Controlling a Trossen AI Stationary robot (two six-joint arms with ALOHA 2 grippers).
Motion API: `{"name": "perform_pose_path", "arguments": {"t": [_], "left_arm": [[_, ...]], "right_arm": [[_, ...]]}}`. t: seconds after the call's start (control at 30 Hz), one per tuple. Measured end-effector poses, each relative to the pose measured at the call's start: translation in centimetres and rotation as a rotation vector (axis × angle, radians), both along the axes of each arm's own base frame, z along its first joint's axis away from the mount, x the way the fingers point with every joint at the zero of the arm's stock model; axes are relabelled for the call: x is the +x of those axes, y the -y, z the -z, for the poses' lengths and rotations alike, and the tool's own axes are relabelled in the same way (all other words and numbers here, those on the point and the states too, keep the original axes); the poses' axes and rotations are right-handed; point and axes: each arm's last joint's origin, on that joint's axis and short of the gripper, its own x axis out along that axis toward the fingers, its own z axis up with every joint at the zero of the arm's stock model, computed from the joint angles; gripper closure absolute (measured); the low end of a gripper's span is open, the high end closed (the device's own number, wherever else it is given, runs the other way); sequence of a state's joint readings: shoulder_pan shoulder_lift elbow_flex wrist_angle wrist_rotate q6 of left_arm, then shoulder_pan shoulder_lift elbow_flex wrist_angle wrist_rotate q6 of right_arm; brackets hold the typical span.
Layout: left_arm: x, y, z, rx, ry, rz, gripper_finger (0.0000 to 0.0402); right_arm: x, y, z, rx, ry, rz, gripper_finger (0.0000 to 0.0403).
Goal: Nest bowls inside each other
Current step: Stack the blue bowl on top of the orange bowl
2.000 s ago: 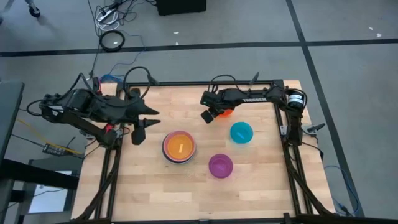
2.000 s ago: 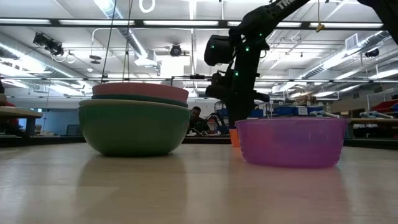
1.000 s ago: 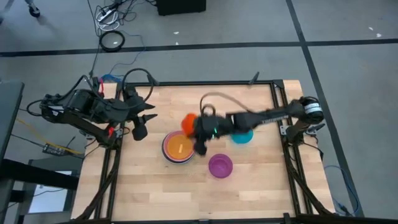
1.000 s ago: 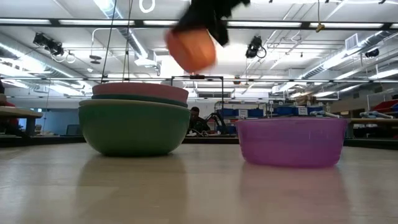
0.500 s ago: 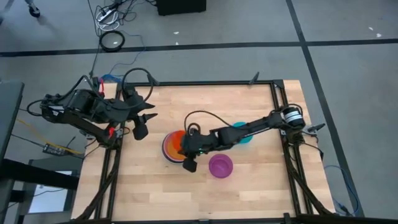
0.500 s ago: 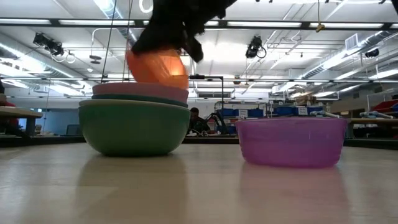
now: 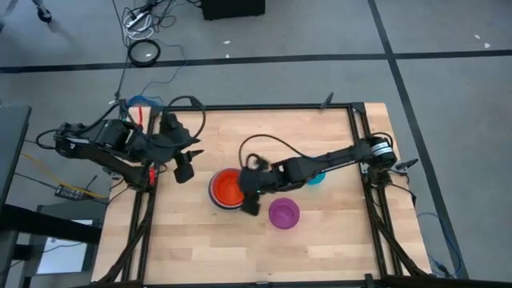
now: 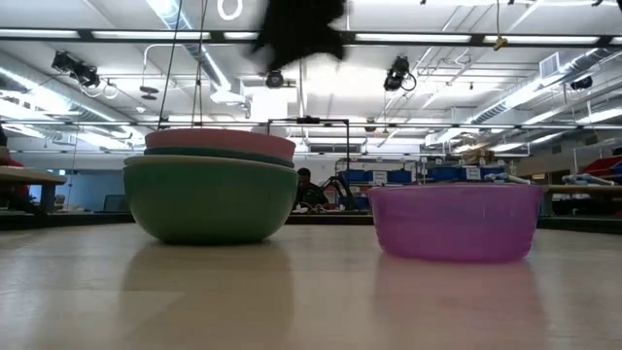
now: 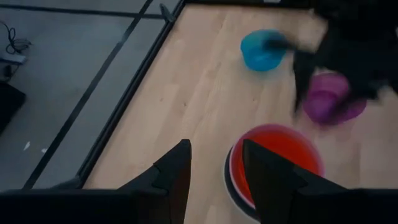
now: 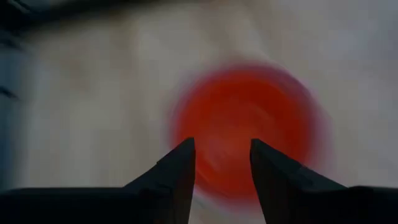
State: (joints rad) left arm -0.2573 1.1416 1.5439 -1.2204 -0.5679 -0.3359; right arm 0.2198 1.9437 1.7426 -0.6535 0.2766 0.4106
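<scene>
A stack of nested bowls stands at the table's middle. The low view shows its green outer bowl, a teal rim and a pink rim. An orange bowl sits innermost and is hidden in the low view. My right gripper hovers open just right of the stack, the orange bowl beyond its fingers. A purple bowl rests on the table to the right. A cyan bowl is partly hidden under my right arm. My left gripper waits open left of the stack.
The right arm stretches from the table's right edge across the cyan bowl toward the stack. Bare wood lies along the near edge and the far edge. The purple bowl stands close to the stack's right.
My right gripper carried the orange bowl from beyond the stack toward the near edge and down over the stack, then let go. The bowl now sits inside the stack, below the pink rim, and the gripper stands clear above it.
</scene>
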Motion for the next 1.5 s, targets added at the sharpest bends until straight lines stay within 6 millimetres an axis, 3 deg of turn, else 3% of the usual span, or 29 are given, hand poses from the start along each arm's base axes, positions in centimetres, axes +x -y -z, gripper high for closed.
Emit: {"name": "perform_pose_path", "arguments": {"t": [0.13, 0.27, 0.33, 0.5, 0.67, 0.9, 1.07, 1.3, 1.4, 1.5], "left_arm": [[0.1, 0.0, 1.0, -0.006, -0.034, -0.017, 0.0249], [0.0, 0.0, 1.8, -0.013, -0.056, -0.029, 0.0249], [0.0, 0.0, 2.2, -0.011, -0.063, -0.031, 0.0249], [0.3, 0.1, 3.3, -0.011, -0.089, -0.04, 0.0249], [0.4, 0.1, 4.0, -0.022, -0.108, -0.055, 0.0249], [0.4, 0.1, 4.1, -0.022, -0.11, -0.055, 0.0249], [0.4, 0.1, 4.1, -0.022, -0.111, -0.055, 0.0249], [0.4, 0.1, 4.1, -0.022, -0.111, -0.055, 0.0249], [0.4, 0.1, 4.1, -0.022, -0.111, -0.055, 0.0249], [0.4, 0.1, 4.1, -0.022, -0.111, -0.055, 0.0249]], "right_arm": [[-4.4, 0.3, 0.2, -0.163, -0.328, 0.221, 0.0272], [-8.5, 0.2, 0.7, -0.181, -0.64, 0.408, 0.0273], [-9.5, -0.5, 1.7, -0.17, -0.706, 0.443, 0.027], [-9.9, -1.3, 4.0, -0.073, -0.71, 0.456, 0.0268], [-10.1, 0.3, 6.8, -0.045, -0.742, 0.54, 0.0268], [-10.1, 3.2, 8.9, 0.004, -0.786, 0.575, 0.0266], [-10.0, 4.3, 9.9, 0.028, -0.781, 0.569, 0.0267], [-10.7, 5.8, 12.9, 0.048, -0.773, 0.571, 0.0271], [-11.2, 6.5, 14.2, 0.054, -0.78, 0.552, 0.03], [-11.4, 6.7, 14.1, 0.051, -0.809, 0.519, 0.0374]]}}
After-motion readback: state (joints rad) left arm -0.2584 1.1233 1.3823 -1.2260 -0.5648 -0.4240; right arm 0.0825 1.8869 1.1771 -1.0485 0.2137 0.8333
